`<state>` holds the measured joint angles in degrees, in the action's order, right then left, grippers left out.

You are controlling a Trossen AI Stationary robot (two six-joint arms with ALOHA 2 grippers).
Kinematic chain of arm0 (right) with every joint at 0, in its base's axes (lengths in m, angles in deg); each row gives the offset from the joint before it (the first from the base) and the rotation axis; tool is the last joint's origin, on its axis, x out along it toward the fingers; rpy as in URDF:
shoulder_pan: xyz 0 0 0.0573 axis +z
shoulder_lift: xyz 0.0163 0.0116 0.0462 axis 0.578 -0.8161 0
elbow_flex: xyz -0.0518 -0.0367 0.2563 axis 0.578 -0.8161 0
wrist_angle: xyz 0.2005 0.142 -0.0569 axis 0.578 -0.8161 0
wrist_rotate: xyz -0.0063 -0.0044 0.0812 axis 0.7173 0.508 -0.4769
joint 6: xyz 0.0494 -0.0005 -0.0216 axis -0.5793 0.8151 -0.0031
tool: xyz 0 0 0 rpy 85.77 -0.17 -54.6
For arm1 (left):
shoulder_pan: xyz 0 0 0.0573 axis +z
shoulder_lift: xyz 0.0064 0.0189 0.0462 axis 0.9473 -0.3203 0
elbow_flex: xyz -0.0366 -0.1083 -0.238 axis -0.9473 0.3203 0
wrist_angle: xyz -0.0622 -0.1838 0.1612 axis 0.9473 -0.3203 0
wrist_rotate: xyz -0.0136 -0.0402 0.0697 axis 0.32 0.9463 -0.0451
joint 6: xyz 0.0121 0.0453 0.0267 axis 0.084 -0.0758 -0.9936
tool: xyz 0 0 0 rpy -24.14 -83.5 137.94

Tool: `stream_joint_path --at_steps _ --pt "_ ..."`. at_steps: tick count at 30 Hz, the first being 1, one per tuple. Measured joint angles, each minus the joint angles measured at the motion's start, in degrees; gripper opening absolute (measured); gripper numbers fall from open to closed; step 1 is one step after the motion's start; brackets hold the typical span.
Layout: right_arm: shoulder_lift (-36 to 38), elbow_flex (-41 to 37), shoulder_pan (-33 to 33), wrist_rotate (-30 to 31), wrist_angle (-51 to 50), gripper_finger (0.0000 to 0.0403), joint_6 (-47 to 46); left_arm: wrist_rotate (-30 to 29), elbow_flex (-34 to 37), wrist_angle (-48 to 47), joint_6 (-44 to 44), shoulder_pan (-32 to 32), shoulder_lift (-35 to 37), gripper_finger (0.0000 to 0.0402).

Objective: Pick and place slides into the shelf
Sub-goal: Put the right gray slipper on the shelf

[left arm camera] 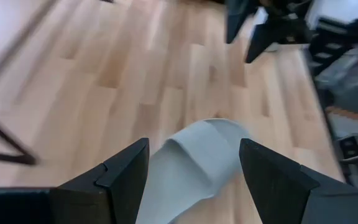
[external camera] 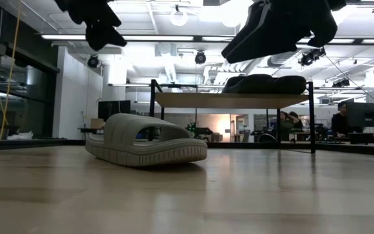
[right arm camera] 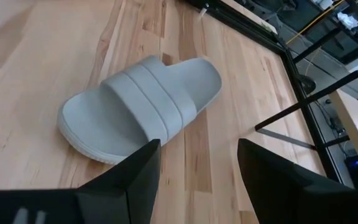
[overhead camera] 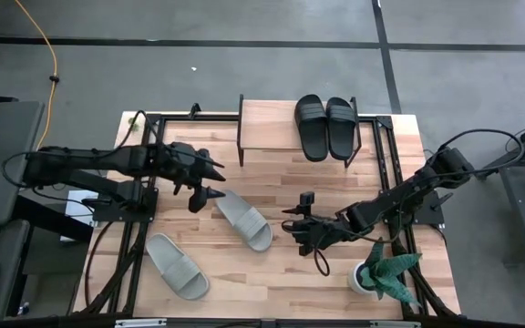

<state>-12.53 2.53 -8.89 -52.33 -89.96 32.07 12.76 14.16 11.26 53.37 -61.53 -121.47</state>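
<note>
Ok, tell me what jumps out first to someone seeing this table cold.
Two black slides sit side by side on the right half of the shelf at the table's far edge. Two grey-green slides lie on the tabletop: one mid-table, between the open left gripper and open right gripper, the other nearer the front left. A potted plant stands at the front right corner.
</note>
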Motion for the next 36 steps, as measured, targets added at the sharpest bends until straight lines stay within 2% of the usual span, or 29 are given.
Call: stream_joint_path --at_steps 12,27,36 --pt "0.00 0.00 0.00 -0.42 0.22 0.0204 -0.30 3.55 9.93 11.35 8.31 0.00 0.00 0.0239" --pt "0.04 -0.02 1.41 -0.02 1.37 0.0204 -0.31 5.65 18.62 23.90 12.52 0.00 -0.23 0.0239" --pt "0.04 -0.02 1.40 -0.02 1.93 0.0204 -0.29 7.46 22.74 31.30 15.01 -0.04 -3.79 0.0239"
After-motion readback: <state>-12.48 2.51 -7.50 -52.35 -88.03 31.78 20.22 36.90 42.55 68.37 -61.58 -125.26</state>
